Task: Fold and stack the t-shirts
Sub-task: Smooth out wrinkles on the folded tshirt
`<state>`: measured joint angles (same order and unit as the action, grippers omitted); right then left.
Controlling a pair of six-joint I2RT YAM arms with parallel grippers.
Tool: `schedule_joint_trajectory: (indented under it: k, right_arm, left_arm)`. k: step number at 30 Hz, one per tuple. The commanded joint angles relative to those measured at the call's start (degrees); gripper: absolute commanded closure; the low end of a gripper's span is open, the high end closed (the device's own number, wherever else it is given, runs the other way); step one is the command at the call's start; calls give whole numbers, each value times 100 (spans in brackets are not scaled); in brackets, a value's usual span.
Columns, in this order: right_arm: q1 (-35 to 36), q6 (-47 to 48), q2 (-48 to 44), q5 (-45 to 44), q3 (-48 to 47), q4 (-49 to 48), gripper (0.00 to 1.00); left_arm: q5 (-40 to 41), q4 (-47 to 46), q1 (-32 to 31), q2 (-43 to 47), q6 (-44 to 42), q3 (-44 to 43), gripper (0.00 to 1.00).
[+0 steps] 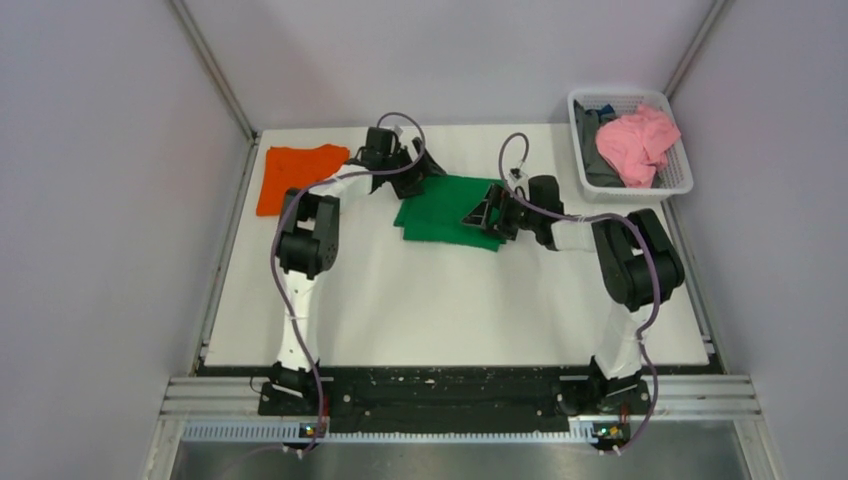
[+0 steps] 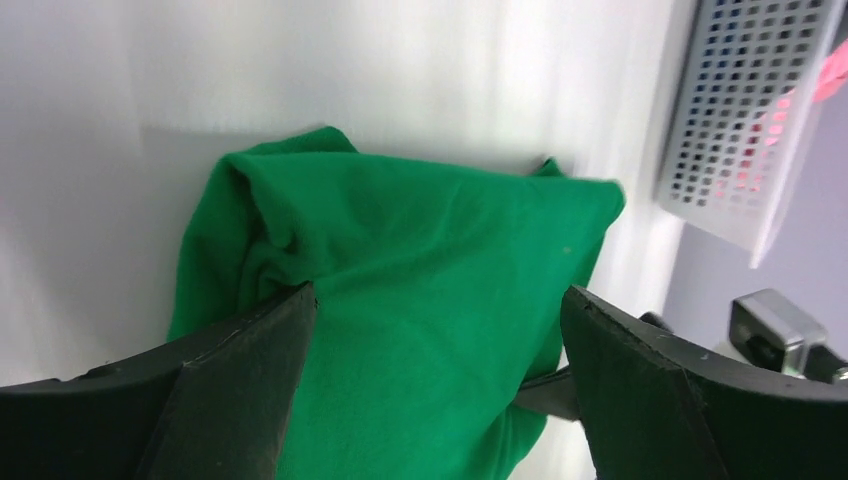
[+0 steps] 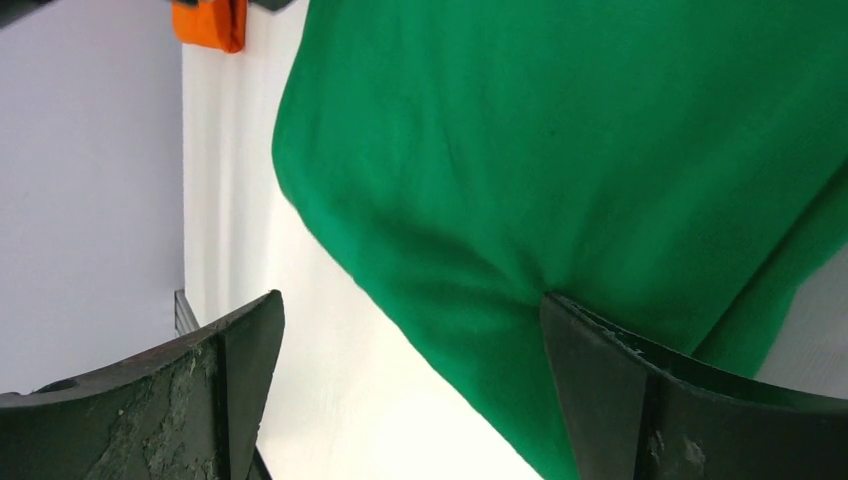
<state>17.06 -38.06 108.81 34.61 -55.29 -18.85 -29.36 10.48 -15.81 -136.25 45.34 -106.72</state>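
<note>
Top: green t-shirt (image 1: 440, 215) folded mid-table, left gripper (image 1: 420, 170) at its far-left edge, right gripper (image 1: 490, 212) at its right edge; orange t-shirt (image 1: 297, 175) flat in the far-left corner, apart. Left wrist: jaws wide apart, green cloth bunched between them. Right wrist: jaws also spread, cloth touching one finger (image 3: 640, 400).
</note>
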Motion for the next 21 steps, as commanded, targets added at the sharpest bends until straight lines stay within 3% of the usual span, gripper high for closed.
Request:
schedule_joint_trajectory:
  k: [1,8,12,17,21]
  right_arm:
    - [13,29,-78,11,818,44,1]
    - [229,-195,-1182,-140,2013,-32,1]
    - [293,-77,-2086,-397,2001,460,1]
    - [290,271,-3286,-1250,1336,1652,1]
    - [276,481,-4197,-2120,1383,2338,1]
  left_arm:
    - [1067,200,-84,999,-314,1749,1]
    - [1471,-707,-329,2728,-159,4131,1]
    - [1677,-455,-524,3341,-166,4264,1]
    - [2653,593,-858,3950,-97,4194,1]
    - [3485,1162,-1079,4350,148,4471,1]
